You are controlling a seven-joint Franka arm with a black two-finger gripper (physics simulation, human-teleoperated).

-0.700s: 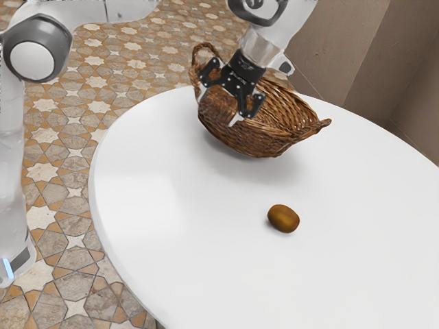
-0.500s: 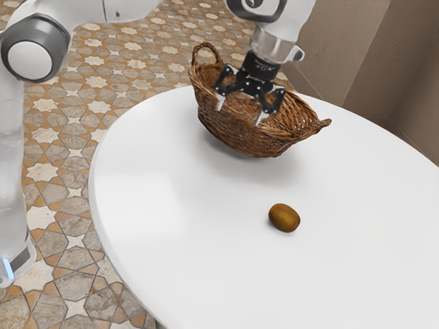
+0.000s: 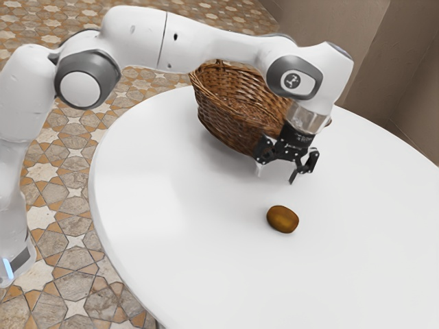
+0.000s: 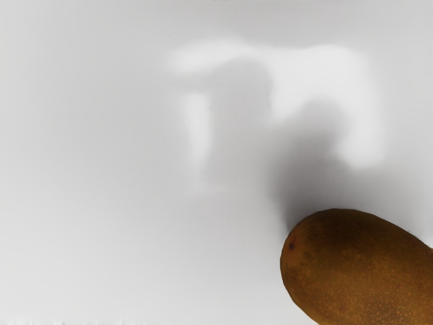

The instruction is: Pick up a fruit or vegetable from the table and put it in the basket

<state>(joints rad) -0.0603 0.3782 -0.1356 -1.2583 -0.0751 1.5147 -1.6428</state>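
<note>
"How did the exterior view look?"
"The gripper point(image 3: 276, 175) hung empty, fingers spread apart, near the brown fruit point(image 3: 282, 219) on the white table point(image 3: 171, 212). The basket point(image 3: 226, 113) stood farther back."
"And the wrist view?"
"The fruit lay on the tabletop, partly cut off, perhaps a kiwi; I couldn't swear to it."

**Patterned floor point(image 3: 74, 241), brown wall point(image 3: 384, 55)**

Beyond the table's point(image 3: 100, 219) curved edge, toward the exterior view's left, the floor shows cream stars among stone-grey and orange tiles. Past the edge at the exterior view's upper right, the wall stands in plain, angled faces.
</note>
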